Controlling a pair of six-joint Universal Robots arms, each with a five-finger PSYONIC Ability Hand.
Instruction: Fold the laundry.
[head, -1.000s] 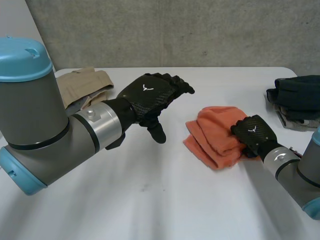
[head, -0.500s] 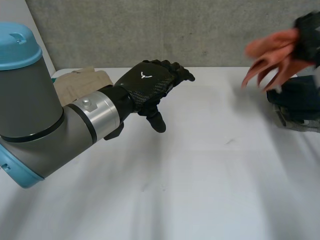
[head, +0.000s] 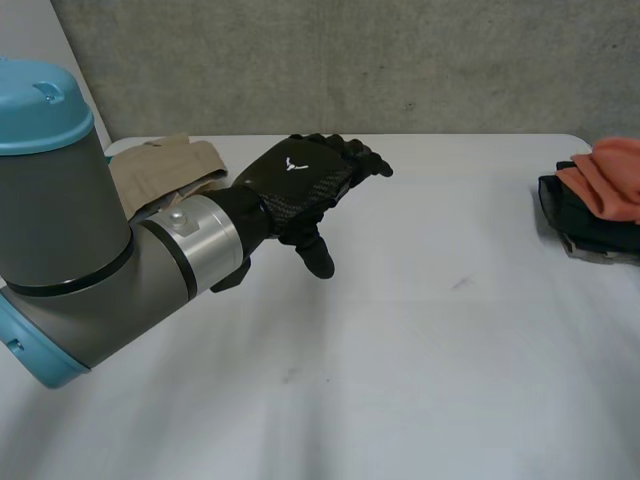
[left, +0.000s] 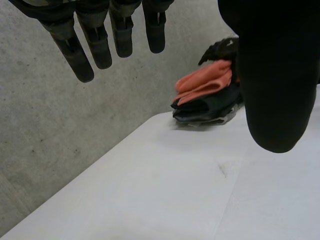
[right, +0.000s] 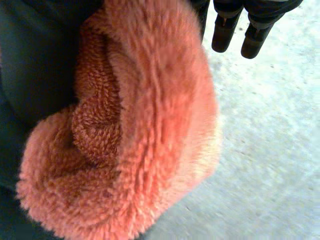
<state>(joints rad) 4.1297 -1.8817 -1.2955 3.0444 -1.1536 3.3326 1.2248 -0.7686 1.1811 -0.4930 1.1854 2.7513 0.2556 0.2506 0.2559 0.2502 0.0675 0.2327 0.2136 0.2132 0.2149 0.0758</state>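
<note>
Item: orange towel (head: 612, 172), fluffy and bunched into loose rolls. It lies on top of a pile of dark folded clothes (head: 590, 222) at the table's far right corner. In the head view the frame edge cuts off part of both the towel and the pile.

Right hand (left: 222, 48): seen from the left wrist view, it sits at the top of the towel, small and dark. In its own wrist view the towel hides most of it. Whether it grips the towel cannot be told.

Left hand (head: 300, 185): raised over the middle of the table (head: 420, 330), well apart from the towel. Its fingers are straight, the thumb is spread, and it holds nothing.

Beige garment (head: 165, 165): at the table's far left, partly hidden behind the left arm, so its shape is hard to make out.

Backdrop: grey concrete wall (head: 350, 60).
</note>
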